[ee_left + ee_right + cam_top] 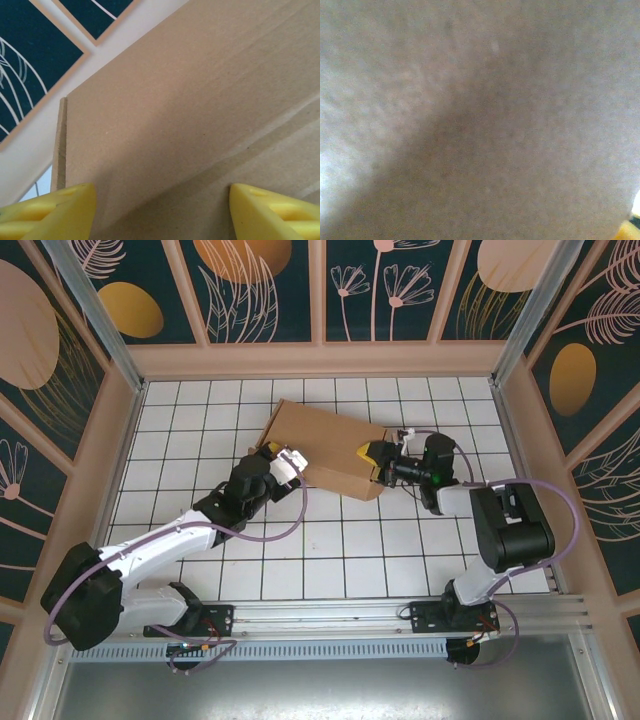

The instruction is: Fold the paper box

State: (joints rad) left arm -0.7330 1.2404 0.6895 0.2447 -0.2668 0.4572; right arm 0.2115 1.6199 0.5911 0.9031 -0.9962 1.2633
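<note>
The paper box is a folded brown cardboard box held up aslant above the white tiled table. My left gripper is at its near left corner. In the left wrist view the yellow fingertips stand wide apart, open, with the box's flat face right in front of them and nothing pinched. My right gripper is at the box's right end, one yellow finger lying on the top face, clasping that end. Blurred cardboard fills the right wrist view.
Wooden walls with dark floral panels enclose the table on three sides. A metal rail carrying both arm bases runs along the near edge. Purple cables loop beside each arm.
</note>
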